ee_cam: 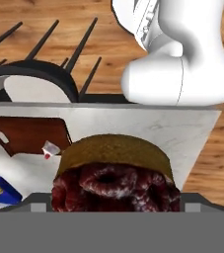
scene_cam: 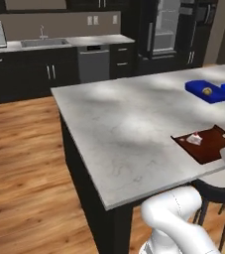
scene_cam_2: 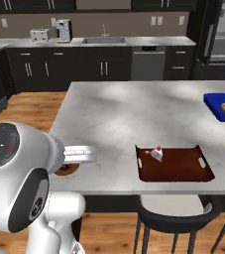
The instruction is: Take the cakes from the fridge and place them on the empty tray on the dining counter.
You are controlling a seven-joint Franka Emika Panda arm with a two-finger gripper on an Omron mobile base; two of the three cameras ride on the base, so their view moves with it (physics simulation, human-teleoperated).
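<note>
Seen from the right base view, the gripper (scene_cam_2: 73, 161) is up in the air, well above the surface, and only looks to be over its near left part, close to its near edge, with a round cake (scene_cam_2: 67, 169) directly under the white hand; in the hand view this cake (ee_cam: 114, 173) sits right in front of the gripper (ee_cam: 114, 200), brown-sided with a dark red, ringed top; the jaws stand wide, one to each side of it, and hold it between them; it is lifted well above the surface.

To the right, along the same near edge, lies the dark reddish-brown tray (scene_cam_2: 183, 168), flat and square to the edge; a small cake (scene_cam_2: 157, 153) with a red top and whitish body stands in its far left corner, well apart from the round cake; a black stool (scene_cam_2: 173, 208) sits below the edge in front of the tray.

Further right, near the right edge of the surface, is a blue tray (scene_cam_2: 223, 106) holding a piece of orange-brown food; behind it, against the back wall, stands the black fridge (scene_cam_2: 223, 34).
</note>
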